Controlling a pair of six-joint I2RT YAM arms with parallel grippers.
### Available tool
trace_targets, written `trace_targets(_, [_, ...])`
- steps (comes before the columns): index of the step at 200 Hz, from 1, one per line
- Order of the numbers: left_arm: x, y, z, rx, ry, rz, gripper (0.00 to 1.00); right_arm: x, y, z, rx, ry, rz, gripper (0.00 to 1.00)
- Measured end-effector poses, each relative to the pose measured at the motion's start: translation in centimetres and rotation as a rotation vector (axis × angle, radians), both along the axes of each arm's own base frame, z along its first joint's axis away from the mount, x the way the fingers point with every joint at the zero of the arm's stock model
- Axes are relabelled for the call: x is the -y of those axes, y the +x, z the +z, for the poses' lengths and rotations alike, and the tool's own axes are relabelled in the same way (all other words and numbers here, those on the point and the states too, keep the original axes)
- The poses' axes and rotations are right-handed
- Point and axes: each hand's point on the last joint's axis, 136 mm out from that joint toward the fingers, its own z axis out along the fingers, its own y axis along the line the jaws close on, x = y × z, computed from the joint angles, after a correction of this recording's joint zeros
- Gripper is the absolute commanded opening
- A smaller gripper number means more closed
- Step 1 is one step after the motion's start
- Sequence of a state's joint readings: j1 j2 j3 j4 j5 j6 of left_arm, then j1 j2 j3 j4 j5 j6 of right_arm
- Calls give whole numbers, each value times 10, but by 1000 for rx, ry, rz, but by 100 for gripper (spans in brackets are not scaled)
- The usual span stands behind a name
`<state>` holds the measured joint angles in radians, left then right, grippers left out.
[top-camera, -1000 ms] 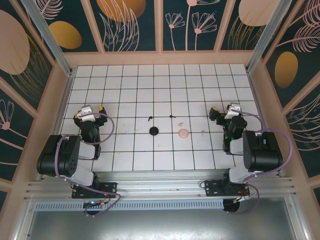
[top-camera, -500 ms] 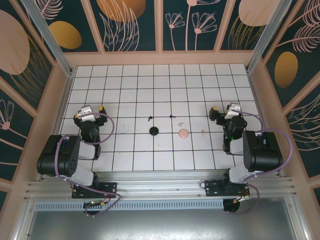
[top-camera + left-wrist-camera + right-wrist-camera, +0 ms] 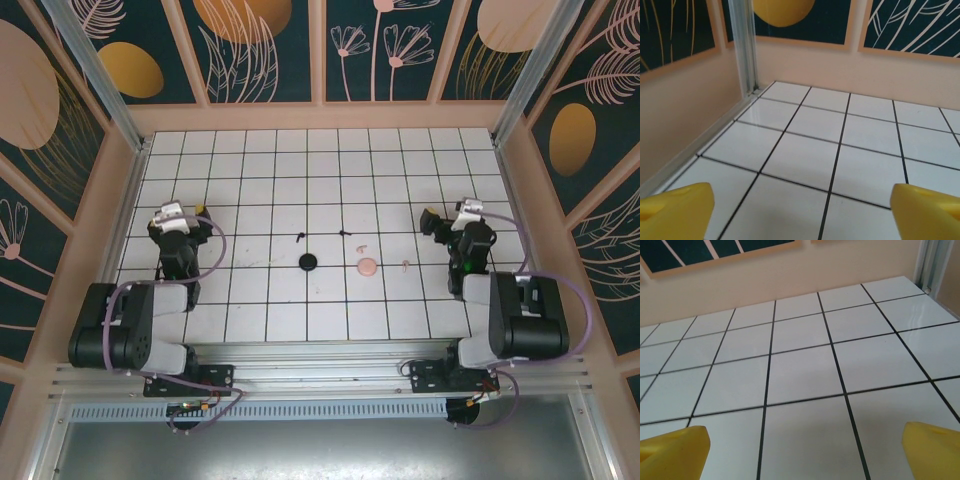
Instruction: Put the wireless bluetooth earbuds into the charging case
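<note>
Mid-table lie a round black charging case (image 3: 308,262) and a round pink one (image 3: 367,266). Two tiny black earbuds (image 3: 300,238) (image 3: 345,233) lie just beyond the black case. One pale pink earbud (image 3: 361,248) lies above the pink case, another (image 3: 405,264) to its right. My left gripper (image 3: 180,220) hovers at the left side, far from them, open and empty. In the left wrist view, the left gripper (image 3: 802,215) has yellow fingertips (image 3: 675,210) wide apart over bare tiles. My right gripper (image 3: 452,222) is open and empty at the right, and the right wrist view likewise shows the right gripper (image 3: 802,452) with nothing between its tips.
The white gridded table (image 3: 320,170) is walled by wooden panels. A metal post (image 3: 744,45) stands at the far left corner, ahead of the left gripper. Both arm bases sit on the rail (image 3: 320,375) at the near edge.
Both arms have shifted from their earlier pose: the elbow links have swung toward the near edge and both wrists have turned slightly. The earbuds and cases have not moved.
</note>
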<state>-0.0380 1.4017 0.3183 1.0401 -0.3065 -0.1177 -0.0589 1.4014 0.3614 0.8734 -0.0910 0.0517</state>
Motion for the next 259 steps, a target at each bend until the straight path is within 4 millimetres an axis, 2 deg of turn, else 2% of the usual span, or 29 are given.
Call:
trace_targets(35, [7, 16, 47, -3, -63, -31, 68, -1, 16, 41, -84, 56, -1, 99])
trace_targets(52, [14, 18, 60, -32, -113, -65, 63, -3, 15, 46, -178, 99, -8, 99])
trace_targets(65, [20, 17, 61, -72, -140, -93, 59, -7, 10, 43, -268, 132, -9, 99])
trace_targets(85, [27, 11, 50, -163, -184, -121, 55, -23, -6, 33, -425, 163, 13, 99])
trace_targets(122, [44, -5, 18, -352, -225, -164, 52, -91, -52, 19, -689, 203, 126, 98])
trace_targets(161, [87, -17, -11, -517, -221, -283, 49, -149, -98, -10, -933, 219, 201, 86])
trace_targets(190, [103, -20, -39, -638, -228, -327, 49, -186, -113, -30, -1074, 200, 221, 81])
trace_targets(214, [106, -25, -54, -697, -233, -333, 50, -201, -121, -46, -1161, 169, 212, 78])
trace_targets(259, [107, -26, -55, -701, -237, -338, 50, -202, -126, -72, -1269, 128, 134, 74])
